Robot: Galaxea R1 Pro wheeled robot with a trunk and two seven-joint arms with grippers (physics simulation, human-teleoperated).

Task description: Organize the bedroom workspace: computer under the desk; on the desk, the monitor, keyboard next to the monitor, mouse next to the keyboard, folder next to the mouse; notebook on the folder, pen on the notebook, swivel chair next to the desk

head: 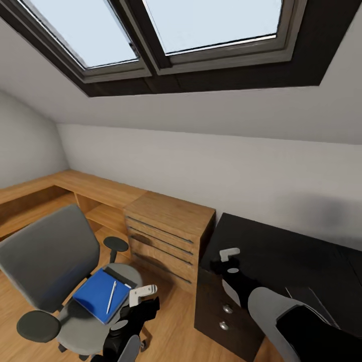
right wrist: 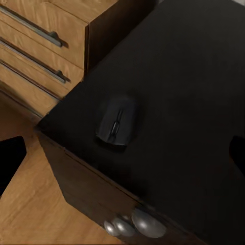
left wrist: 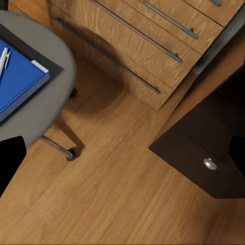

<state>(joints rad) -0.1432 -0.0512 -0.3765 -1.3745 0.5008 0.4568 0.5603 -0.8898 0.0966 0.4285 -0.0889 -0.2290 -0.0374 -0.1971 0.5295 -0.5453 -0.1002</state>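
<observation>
Left pincer (head: 143,296) hangs over the front edge of the swivel chair (head: 50,256) seat, jaws apart and holding nothing; its white fingertips (head: 146,289) show pale against the black wrist. Just beside that pincer, toward the chair back, the folder (head: 95,295) lies flat on the grey seat, bright blue, with the pen (head: 111,296) resting on top of it, lengthwise. A dark flat slab peeks out from under the far edge of the folder; cannot tell whether it is the notebook. In the left wrist view the folder (left wrist: 18,84) and pen (left wrist: 4,60) sit at the seat edge, wooden floor (left wrist: 112,194) below. Right pincer (head: 230,261) hovers above the near corner of the desk (head: 281,251), jaws spread, empty. The mouse (right wrist: 117,121) sits on the black desk top directly beneath this pincer, near the desk edge; not touched. Drawer knobs (right wrist: 133,223) of the black drawer unit (head: 221,314) show below that edge. A light wooden drawer chest (head: 166,236) stands between chair and desk, a narrow gap from the desk's side; skylights (head: 166,30) overhead.
</observation>
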